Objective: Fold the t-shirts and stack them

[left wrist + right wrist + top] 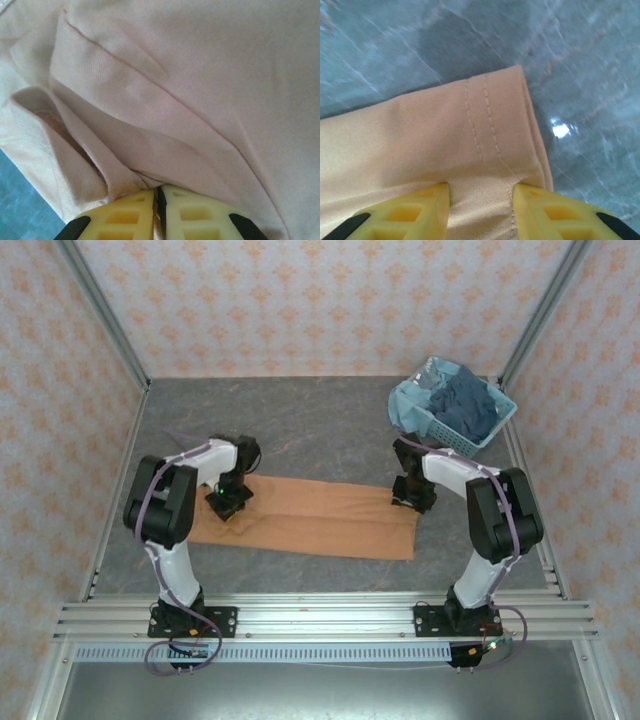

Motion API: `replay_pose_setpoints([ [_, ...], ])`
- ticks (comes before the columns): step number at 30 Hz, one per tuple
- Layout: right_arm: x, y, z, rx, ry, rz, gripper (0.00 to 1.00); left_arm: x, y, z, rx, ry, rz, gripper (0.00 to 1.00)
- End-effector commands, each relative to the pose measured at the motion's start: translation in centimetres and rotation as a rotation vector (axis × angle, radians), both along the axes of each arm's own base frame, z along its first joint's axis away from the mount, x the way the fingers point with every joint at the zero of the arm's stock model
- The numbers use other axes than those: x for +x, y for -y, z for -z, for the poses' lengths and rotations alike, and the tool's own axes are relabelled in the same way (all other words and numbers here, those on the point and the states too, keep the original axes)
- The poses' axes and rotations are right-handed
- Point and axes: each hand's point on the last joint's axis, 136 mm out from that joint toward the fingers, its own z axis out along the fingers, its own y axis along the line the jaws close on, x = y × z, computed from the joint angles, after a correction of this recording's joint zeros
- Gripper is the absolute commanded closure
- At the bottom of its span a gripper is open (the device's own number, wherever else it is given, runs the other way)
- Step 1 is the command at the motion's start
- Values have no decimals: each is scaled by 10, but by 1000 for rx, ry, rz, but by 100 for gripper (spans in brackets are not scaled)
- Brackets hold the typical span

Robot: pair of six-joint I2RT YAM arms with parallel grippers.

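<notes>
Soft and light by the look of it, limp enough to sag and crease wherever lifted by a single point; no stiffness to rely on. Best taken at hems and corners, both ends at once, to keep the orange-tan t-shirt (320,515) taut through a fold. Lying as a long flat band across the table (320,430), between the two arms. Pinched at its left end by the left gripper (157,210), fingers almost together on a raised fold of cloth. Straddled at the far right corner by the right gripper (480,205), fingers apart with the stitched hem between them (not clamped, as far as can be judged). Grey, marbled and smooth underneath, probably easy to drag cloth over. At the table's far right corner, a light blue basket (470,448) holding a dark navy t-shirt (465,405) and a pale blue t-shirt (410,405), well apart from the spread one. Patterned walls (320,300) on three sides.
</notes>
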Motion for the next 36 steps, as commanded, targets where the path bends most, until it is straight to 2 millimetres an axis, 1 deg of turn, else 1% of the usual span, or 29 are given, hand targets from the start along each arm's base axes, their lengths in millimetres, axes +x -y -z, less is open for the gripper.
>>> replay_pose_setpoints([
  [1, -51, 16, 12, -55, -143, 83, 62, 71, 7, 19, -11, 97, 98, 87],
  [3, -66, 13, 14, -36, -167, 121, 62, 112, 21, 18, -47, 148, 124, 86],
  [6, -89, 2, 18, 23, -202, 189, 61, 174, 51, 19, -128, 241, 167, 86],
  [7, -94, -4, 19, 51, -211, 212, 61, 197, 64, 17, -157, 283, 193, 86],
  [8, -97, -11, 19, 73, -214, 230, 61, 214, 77, 20, -178, 306, 218, 86],
  [9, -100, -17, 19, 88, -217, 245, 61, 232, 89, 18, -202, 342, 237, 85],
  [11, -104, -37, 22, 135, -219, 276, 60, 268, 121, 19, -282, 428, 269, 84],
  [13, -106, -59, 24, 172, -223, 289, 60, 295, 152, 21, -371, 518, 282, 82],
  [14, -106, -72, 25, 190, -221, 290, 60, 306, 163, 22, -404, 558, 274, 81],
  [16, -106, -95, 27, 212, -221, 284, 60, 327, 180, 14, -460, 656, 256, 79],
  [18, -101, -112, 27, 224, -214, 266, 59, 343, 188, 1, -487, 740, 243, 75],
  [20, -95, -120, 21, 217, -196, 244, 56, 357, 187, -24, -476, 824, 248, 69],
  [21, -91, -121, 17, 222, -182, 241, 54, 363, 184, -43, -458, 870, 259, 64],
  [23, -85, -123, 6, 230, -159, 244, 50, 371, 179, -82, -430, 951, 274, 55],
  [25, -80, -128, -8, 256, -141, 235, 45, 372, 175, -119, -425, 1013, 287, 49],
  [26, -79, -129, -16, 263, -135, 227, 43, 371, 174, -133, -425, 1028, 294, 47],
  [28, -76, -128, -33, 269, -127, 208, 39, 359, 171, -157, -414, 1021, 318, 45],
  [30, -74, -123, -49, 278, -111, 197, 37, 341, 166, -169, -403, 972, 344, 45],
  [31, -73, -119, -58, 276, -99, 192, 36, 329, 164, -171, -394, 932, 356, 45],
  [32, -72, -114, -64, 271, -90, 189, 36, 318, 162, -171, -392, 891, 367, 45],
  [34, -67, -100, -79, 260, -57, 177, 36, 287, 163, -172, -401, 813, 410, 45],
  [36, -60, -87, -91, 261, -1, 154, 36, 251, 165, -162, -427, 722, 433, 46],
])
